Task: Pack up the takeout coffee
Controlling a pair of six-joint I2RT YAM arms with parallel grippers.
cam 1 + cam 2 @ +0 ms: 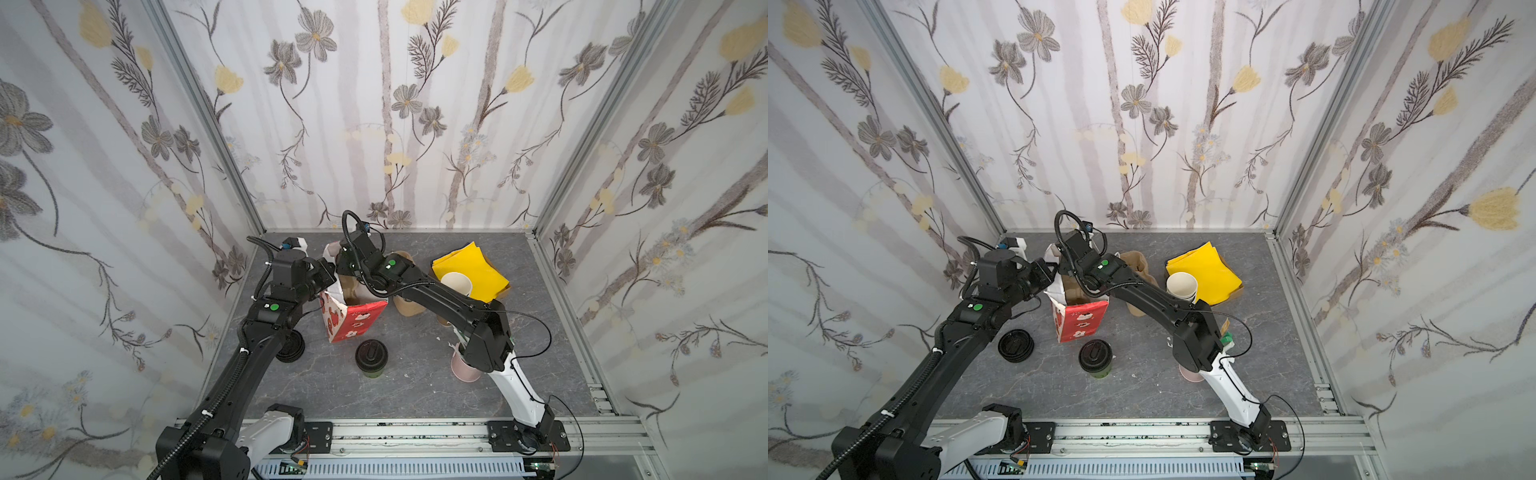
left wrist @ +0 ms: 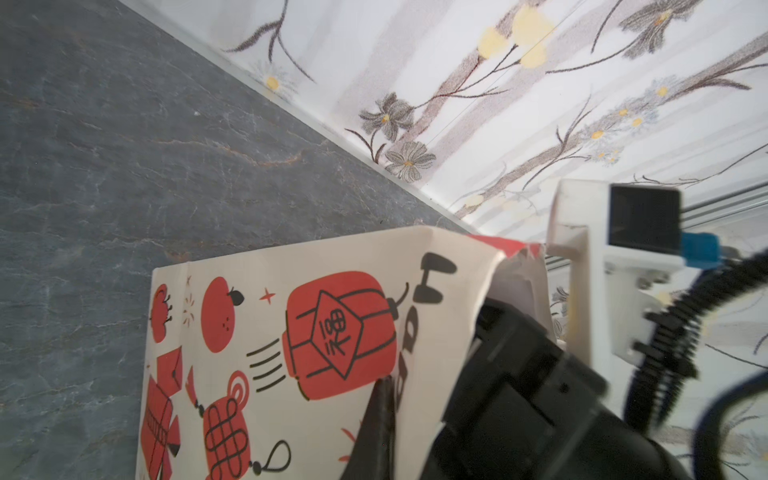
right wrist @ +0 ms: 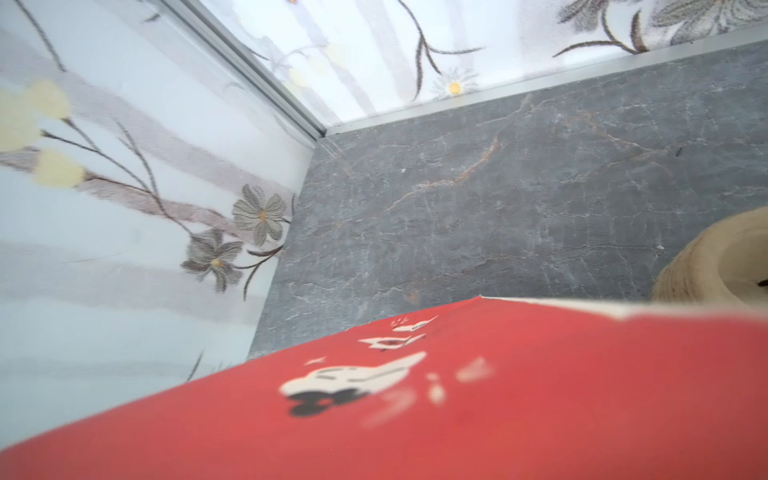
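So the grey marble table (image 1: 415, 395) is boxed in by flowery wallpaper walls. Biggest thing on it is a red-and-white paper bag (image 1: 357, 322), standing upright toward the back with its mouth open. Both arms are up at its rim.

The left gripper (image 1: 327, 271) is on the bag's left top edge and clenched right down, pinching the paper. In the left wrist view one dark finger (image 2: 376, 419) lies flat against the printed outside panel. The right gripper (image 1: 344, 259) reaches across to the far side of the bag's mouth. Its wrist camera is just full of red bag and I can't see the jaws, so honestly can't tell if it's grasping or let go.

Off to the right there's a pile of yellow napkins (image 1: 478, 270), with a stack of white-lined cups (image 1: 456, 282) just in front of it. Some brown cardboard carriers (image 1: 409, 307) sit beside the bag.

The takeout coffee (image 1: 371, 356) isn't packed yet. It's upright on the table just in front of the bag, black lid on, not touching it, and neither gripper is near it. A pink cup (image 1: 463, 370) sits under the right arm, and a stack of black lids (image 1: 1016, 345) is over on the left.
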